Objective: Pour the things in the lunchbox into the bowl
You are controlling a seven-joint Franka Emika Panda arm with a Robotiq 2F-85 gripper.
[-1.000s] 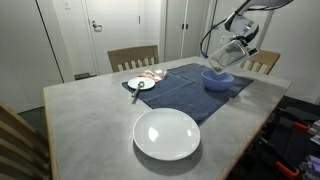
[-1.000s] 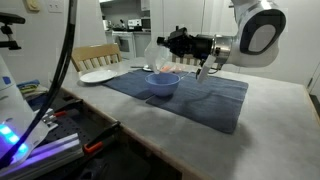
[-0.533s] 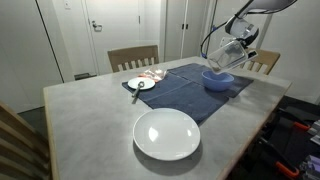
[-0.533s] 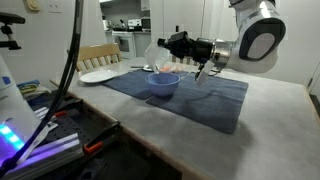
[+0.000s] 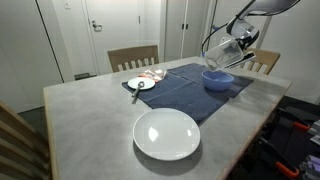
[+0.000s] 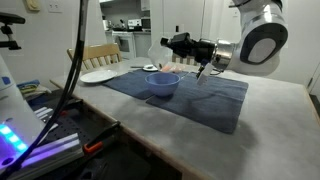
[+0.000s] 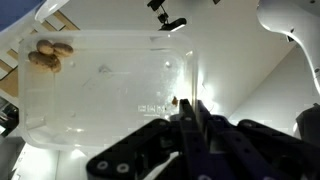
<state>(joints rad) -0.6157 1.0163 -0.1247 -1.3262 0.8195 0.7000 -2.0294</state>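
Jaws clamp lunchbox above bowl, white plate well apart.

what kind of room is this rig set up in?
Probably a home dining area: a dining table with wooden chairs, a white plate and blue cloth laid on it, interior doors behind.

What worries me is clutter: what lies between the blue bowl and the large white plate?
In an exterior view, only the dark blue cloth and a strip of bare table separate bowl and plate.
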